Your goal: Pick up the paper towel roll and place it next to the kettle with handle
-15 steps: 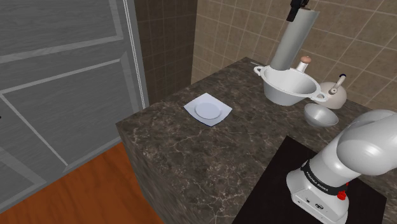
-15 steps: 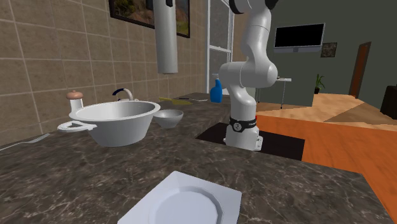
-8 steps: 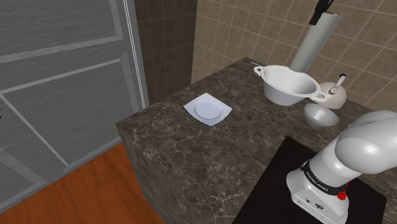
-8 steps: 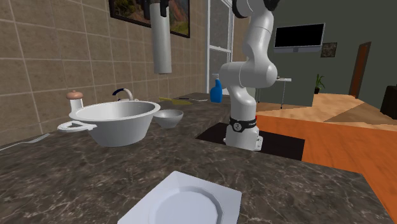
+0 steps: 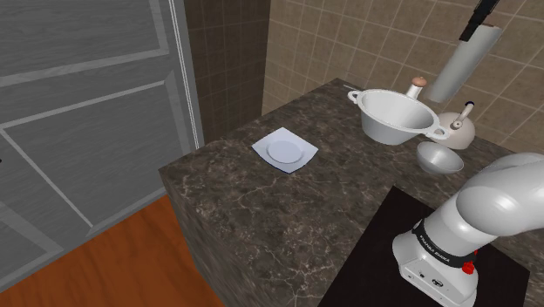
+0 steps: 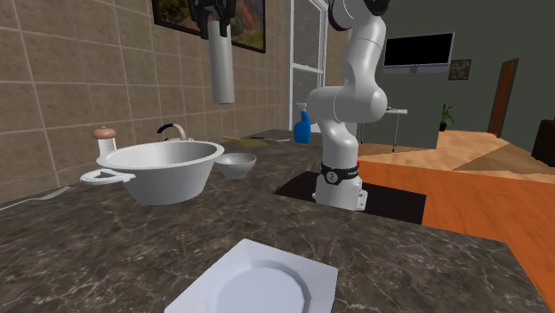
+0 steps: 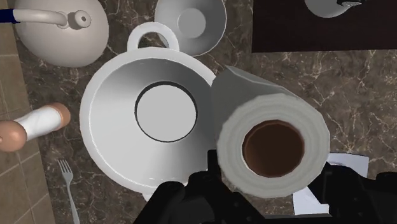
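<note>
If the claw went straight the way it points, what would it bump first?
The claw grips the paper towel roll, so the roll's far end would land first, probably on the dark countertop right beside the big white pot; depth is unclear.

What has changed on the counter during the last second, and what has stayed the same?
The gripper, shut on the paper towel roll, has carried it through the air toward the shoulder view's right, the side where the kettle stands. It was not let go. The big two-handled bowl, kettle, small bowl and plate stayed in place.
</note>
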Robot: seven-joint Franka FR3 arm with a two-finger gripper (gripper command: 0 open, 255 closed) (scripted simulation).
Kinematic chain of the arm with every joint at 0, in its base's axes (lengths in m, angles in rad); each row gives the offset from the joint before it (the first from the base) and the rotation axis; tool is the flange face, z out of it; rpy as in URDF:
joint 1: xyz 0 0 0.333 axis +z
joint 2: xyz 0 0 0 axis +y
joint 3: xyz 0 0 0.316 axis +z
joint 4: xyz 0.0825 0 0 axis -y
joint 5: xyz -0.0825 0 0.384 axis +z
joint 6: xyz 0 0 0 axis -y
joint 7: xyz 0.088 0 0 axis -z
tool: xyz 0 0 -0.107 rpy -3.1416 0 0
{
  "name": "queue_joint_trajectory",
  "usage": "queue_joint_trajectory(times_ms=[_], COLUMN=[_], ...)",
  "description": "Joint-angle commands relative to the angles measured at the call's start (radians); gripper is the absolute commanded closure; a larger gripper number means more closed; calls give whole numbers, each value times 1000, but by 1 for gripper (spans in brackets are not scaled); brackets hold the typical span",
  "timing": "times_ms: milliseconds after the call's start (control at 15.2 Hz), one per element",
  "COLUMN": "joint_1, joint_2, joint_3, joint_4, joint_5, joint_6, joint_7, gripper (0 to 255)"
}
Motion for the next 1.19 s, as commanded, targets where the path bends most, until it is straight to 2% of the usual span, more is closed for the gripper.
queue_joint_trajectory(times_ms=[0, 660, 924, 1122], joint_1=[-10, -37, -28, -13], joint_2=[4, 82, 153, 230], joint_3=[-41, -274, -396, -508], joint_4=[11, 122, 197, 267], joint_5=[-20, -82, -77, -47], joint_6=[0, 15, 27, 38], joint_7=[-53, -322, -444, -549], gripper=[255, 255, 255, 255])
